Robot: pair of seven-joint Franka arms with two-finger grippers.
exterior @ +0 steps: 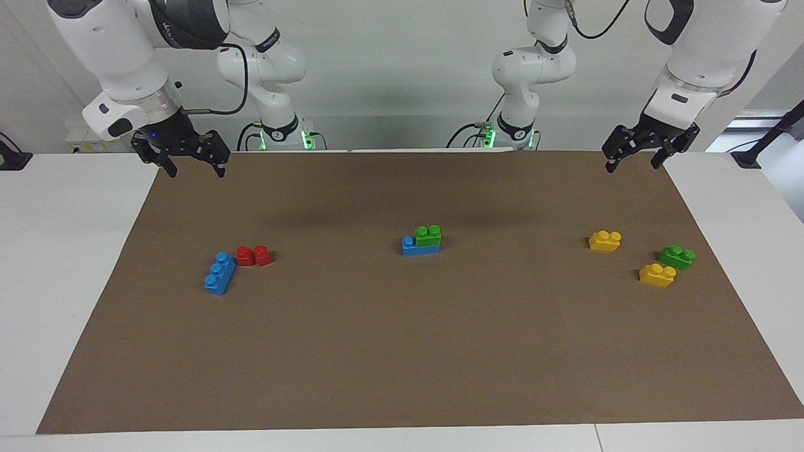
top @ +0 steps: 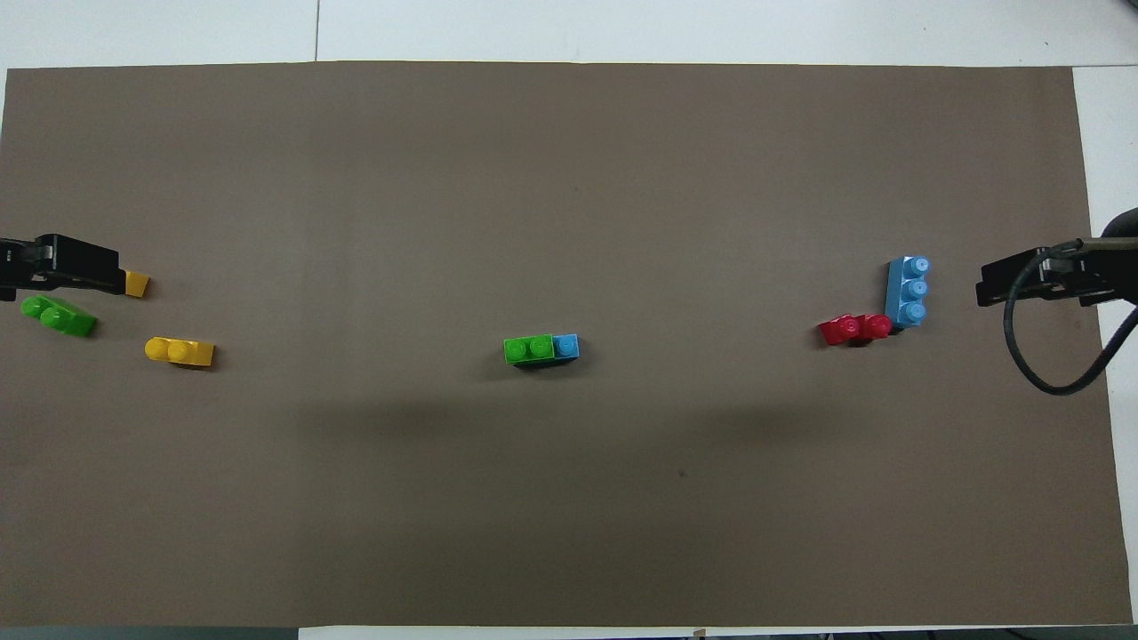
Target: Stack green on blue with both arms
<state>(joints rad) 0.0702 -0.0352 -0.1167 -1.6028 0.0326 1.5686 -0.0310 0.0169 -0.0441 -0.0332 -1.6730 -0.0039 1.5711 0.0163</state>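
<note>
A green brick (exterior: 428,236) sits on one end of a blue brick (exterior: 419,248) in the middle of the brown mat (exterior: 402,351); one blue stud stays uncovered. A second blue brick (exterior: 219,274) lies toward the right arm's end of the table, and a second green brick (exterior: 676,257) toward the left arm's end. My right gripper (exterior: 196,171) hangs open and empty over the mat's edge at its own end. My left gripper (exterior: 631,166) hangs open and empty over its end of the mat. In the overhead view the left gripper covers part of a yellow brick (top: 135,284).
A red brick (exterior: 254,255) touches the second blue brick. Two yellow bricks (exterior: 605,240) (exterior: 657,275) lie beside the second green brick. White tabletop (exterior: 63,251) borders the mat at both ends.
</note>
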